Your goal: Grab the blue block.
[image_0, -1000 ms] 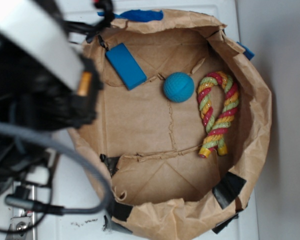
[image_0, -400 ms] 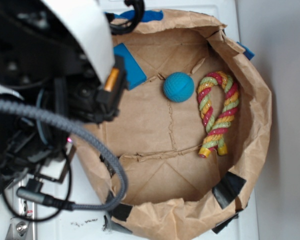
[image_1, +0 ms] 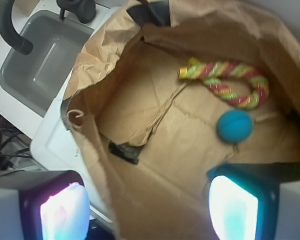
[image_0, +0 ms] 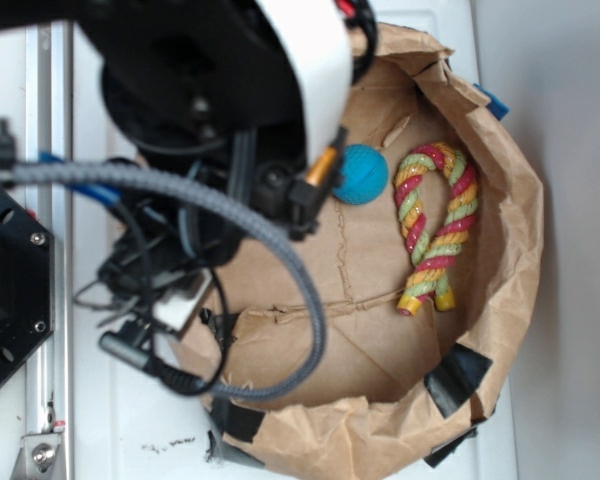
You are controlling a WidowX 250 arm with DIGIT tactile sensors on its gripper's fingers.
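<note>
End effector: two finger pads are seen at the bottom of the wrist view, the end effector (image_1: 150, 210) set wide apart, with nothing between the pads. It is held above the near-left part of the paper bag floor.

Arm: in the exterior view the black and white arm (image_0: 220, 110) is spread over the upper-left part of the paper bag (image_0: 500, 330), and that corner is covered by it.

Blue block: it is not fully shown in either current view. In the exterior view its likely place is hidden under the arm; in the wrist view only a corner of it is seen on the bag floor. Its exact position cannot be told.

Long axis and pointing: neither can be judged, since only a corner of the block is visible.

Other contents: a teal ball (image_1: 234, 126) is lying near the middle of the bag floor, and a red, yellow and green rope toy (image_0: 435, 225) is lying close to the bag's right wall, just beside the ball but apart from it.

Outside the bag: a grey sink basin (image_1: 37, 67) is seen beyond the bag's edge on the white surface (image_0: 110, 440).

Progress: nothing is gripped, so the grab is judged not yet done. Locating the block, lining up across its narrow width, descending and closing are left.
</note>
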